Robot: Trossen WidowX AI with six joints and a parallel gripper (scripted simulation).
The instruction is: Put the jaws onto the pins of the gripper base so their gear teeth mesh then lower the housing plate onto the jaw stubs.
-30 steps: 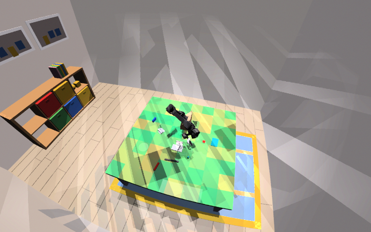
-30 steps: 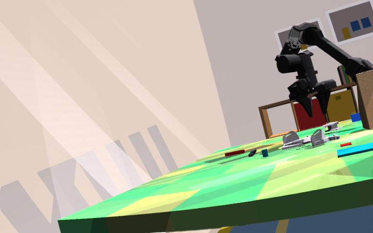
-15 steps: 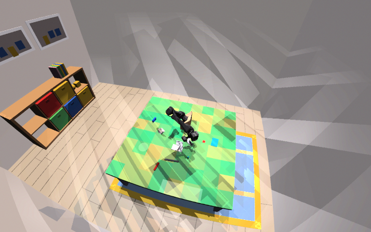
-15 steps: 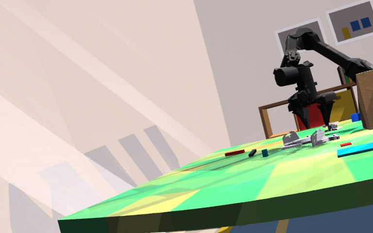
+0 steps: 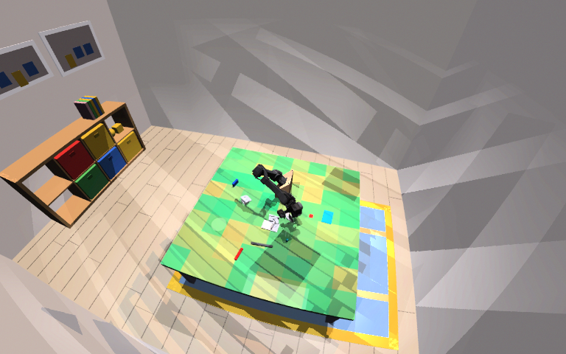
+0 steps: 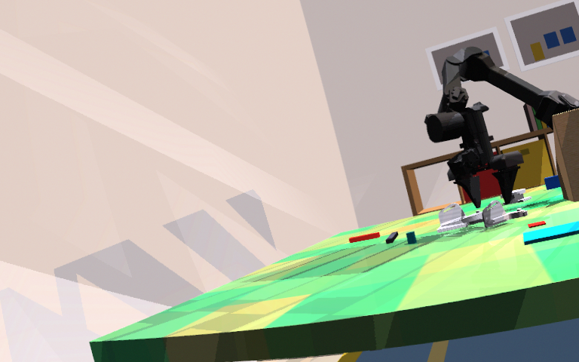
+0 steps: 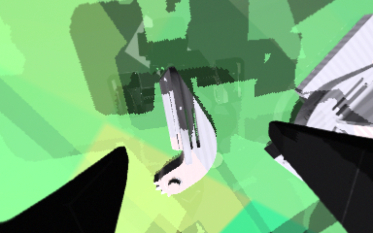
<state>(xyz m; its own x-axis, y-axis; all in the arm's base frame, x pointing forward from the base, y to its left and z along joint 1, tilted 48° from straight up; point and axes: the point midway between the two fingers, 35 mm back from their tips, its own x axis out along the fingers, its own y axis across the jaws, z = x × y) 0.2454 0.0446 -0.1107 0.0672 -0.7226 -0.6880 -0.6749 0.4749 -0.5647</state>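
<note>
A loose white jaw (image 7: 206,146) (image 6: 494,213) lies on the table, its toothed end towards the bottom of the wrist view. My gripper (image 7: 199,140) (image 6: 492,204) (image 5: 288,215) is wide open and empty, low over this jaw, with one finger on each side of it. Beside it lies a white group (image 5: 269,225) (image 7: 335,68), which looks like the gripper base with the other jaw at it; my right finger in the wrist view covers part of it. Whether teeth mesh there cannot be told. A smaller white piece (image 5: 245,199) (image 6: 518,196), apparently the housing plate, lies apart.
A red bar (image 5: 238,254) (image 6: 364,237), a dark bar (image 5: 261,244) (image 6: 391,237) and a teal cylinder (image 6: 410,237) lie beyond the white group. A small red piece (image 5: 310,215) and a cyan slab (image 5: 327,217) lie on the other side. A blue block (image 5: 234,182) lies farther off.
</note>
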